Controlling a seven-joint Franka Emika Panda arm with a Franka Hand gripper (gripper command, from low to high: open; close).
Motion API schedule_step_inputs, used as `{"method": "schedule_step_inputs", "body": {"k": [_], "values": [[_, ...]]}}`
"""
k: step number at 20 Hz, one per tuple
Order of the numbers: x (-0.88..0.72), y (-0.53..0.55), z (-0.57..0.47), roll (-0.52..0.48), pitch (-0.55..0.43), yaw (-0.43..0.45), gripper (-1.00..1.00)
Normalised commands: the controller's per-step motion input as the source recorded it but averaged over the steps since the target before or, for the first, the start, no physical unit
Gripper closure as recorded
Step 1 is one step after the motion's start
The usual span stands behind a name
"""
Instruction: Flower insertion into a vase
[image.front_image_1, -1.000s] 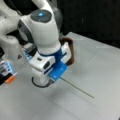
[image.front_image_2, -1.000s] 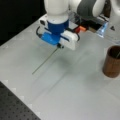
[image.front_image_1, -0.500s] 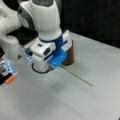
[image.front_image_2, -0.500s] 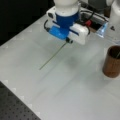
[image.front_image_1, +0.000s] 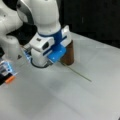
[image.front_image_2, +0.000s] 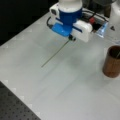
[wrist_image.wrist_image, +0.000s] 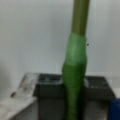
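- Pale grey tabletop (image.front_image_2: 75, 95) fills most of both front views, with a dark backdrop behind it and a strip of black perforated board (image.front_image_2: 12, 107) at a front view's bottom left corner.
- I see the white arm with its blue-banded wrist (image.front_image_1: 50, 35) hanging over the table; the gripper (image.front_image_2: 72, 38) sits below the blue bracket in a front view, above the table's far half.
- From the wrist view, I read the gripper (wrist_image.wrist_image: 75, 87) as closed on the flower stem (wrist_image.wrist_image: 75, 65): the dark finger pads (wrist_image.wrist_image: 47, 87) sit on either side of the green taped part, touching it.
- Above the tape in that view the stem turns olive and bare, running out past the top edge.
- In both front views the flower stem (image.front_image_2: 55, 53) shows as a thin straight line slanting away from the gripper, its free end well above the table (image.front_image_1: 82, 76); the tip does not touch the surface.
- I find the vase (image.front_image_2: 112, 61) standing upright at a front view's right edge, well apart from the gripper, its round mouth open.
- From the opposite side the vase (image.front_image_1: 68, 53) is partly hidden behind the blue bracket.
- The stem is not in the vase.
- Cables and a small lit blue part (image.front_image_2: 101, 27) lie near the arm's base.
- An orange-tipped object (image.front_image_1: 10, 79) sits at a front view's left edge.
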Motion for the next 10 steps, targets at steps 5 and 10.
{"method": "schedule_step_inputs", "body": {"k": [5, 10], "values": [[-0.36, 0.31, 0.02, 0.055, 0.025, -0.141, 1.0], [-0.42, 0.47, -0.01, 0.073, -0.1, -0.095, 1.0]]}}
